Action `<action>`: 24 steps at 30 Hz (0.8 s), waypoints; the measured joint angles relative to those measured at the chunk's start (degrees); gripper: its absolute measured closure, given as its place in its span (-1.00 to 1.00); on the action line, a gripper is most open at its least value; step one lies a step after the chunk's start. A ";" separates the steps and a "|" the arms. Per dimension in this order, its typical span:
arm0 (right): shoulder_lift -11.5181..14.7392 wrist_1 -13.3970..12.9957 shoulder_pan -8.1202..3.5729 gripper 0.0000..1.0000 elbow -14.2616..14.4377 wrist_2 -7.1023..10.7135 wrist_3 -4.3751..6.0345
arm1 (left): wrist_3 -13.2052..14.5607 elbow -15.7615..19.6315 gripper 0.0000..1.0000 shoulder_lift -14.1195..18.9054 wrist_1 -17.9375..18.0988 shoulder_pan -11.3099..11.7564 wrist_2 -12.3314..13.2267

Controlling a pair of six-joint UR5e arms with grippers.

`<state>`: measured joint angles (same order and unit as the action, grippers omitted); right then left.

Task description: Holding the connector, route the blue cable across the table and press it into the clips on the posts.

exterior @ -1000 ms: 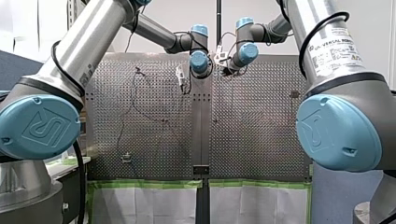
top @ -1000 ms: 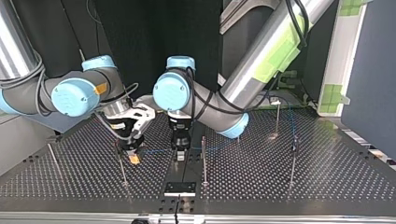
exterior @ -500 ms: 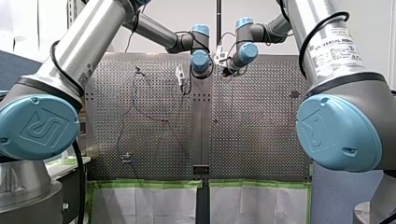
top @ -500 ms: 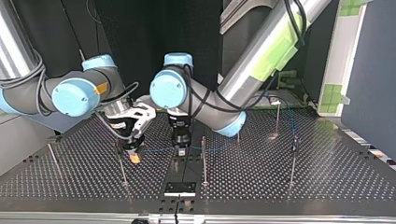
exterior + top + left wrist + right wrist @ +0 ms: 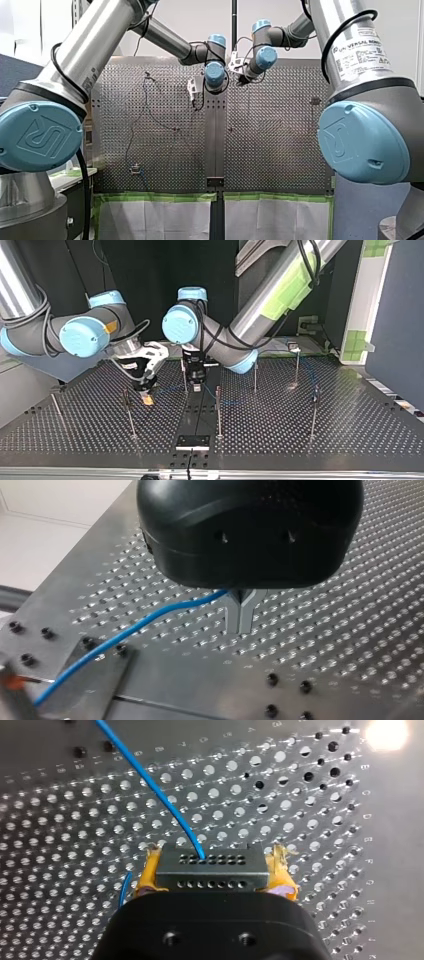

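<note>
My right gripper (image 5: pixel 215 870) clamps the connector (image 5: pixel 210 862) between its 2 yellow pads (image 5: pixel 149 872). The blue cable (image 5: pixel 150 787) leaves the connector and runs to my left gripper (image 5: pixel 241 615) just beside it, whose 2 metal fingers (image 5: pixel 234 617) are closed narrow on the cable. Under the connector lies the perforated metal table (image 5: pixel 325 430). Thin posts (image 5: pixel 218 410) stand near it, and a dark backdrop (image 5: pixel 150 270) is behind.
</note>
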<state>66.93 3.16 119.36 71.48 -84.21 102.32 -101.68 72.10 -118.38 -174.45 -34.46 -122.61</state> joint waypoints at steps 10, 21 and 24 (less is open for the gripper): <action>0.51 -0.09 0.72 1.00 4.32 0.00 -0.26 | -0.13 4.85 1.00 0.04 3.64 -2.07 -2.59; 0.54 -0.16 0.88 1.00 8.77 -0.12 -1.27 | -0.56 9.94 1.00 0.01 6.47 -2.44 -4.00; 0.54 -0.20 0.73 1.00 10.23 -0.24 -1.32 | -0.46 11.46 1.00 -0.02 7.61 -2.47 -3.90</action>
<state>67.47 2.97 120.10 81.71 -84.45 101.00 -102.14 83.57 -118.40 -166.85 -36.93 -126.51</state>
